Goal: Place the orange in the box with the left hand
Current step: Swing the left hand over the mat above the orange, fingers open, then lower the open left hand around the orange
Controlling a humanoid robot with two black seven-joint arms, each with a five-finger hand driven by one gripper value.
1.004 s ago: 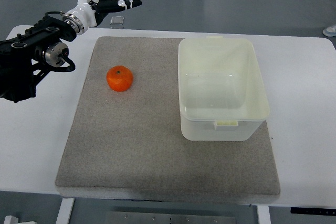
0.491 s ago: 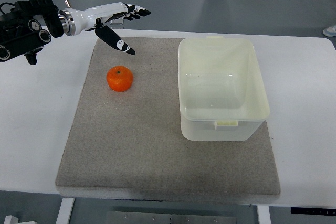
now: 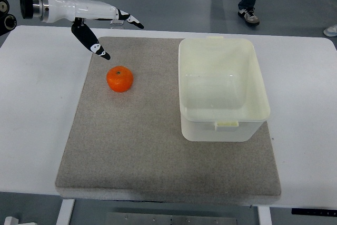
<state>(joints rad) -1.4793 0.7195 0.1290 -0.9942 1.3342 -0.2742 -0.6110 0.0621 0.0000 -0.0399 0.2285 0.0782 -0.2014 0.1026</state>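
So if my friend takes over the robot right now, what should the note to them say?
Left hand: open, holding nothing, up near the far left corner of the mat, just beyond the orange and not touching it.
Right hand: not in the picture.
Orange: sitting on the grey mat, left of the box.
Box: on the mat's right side, with nothing inside.
Done: nothing has been picked up yet.
Left to do: lower the left hand onto the orange, grab it, carry it right and drop it in the box.

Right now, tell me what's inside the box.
The box holds nothing: its pale floor shows bare. The orange sits outside on the mat, left hand open above it.
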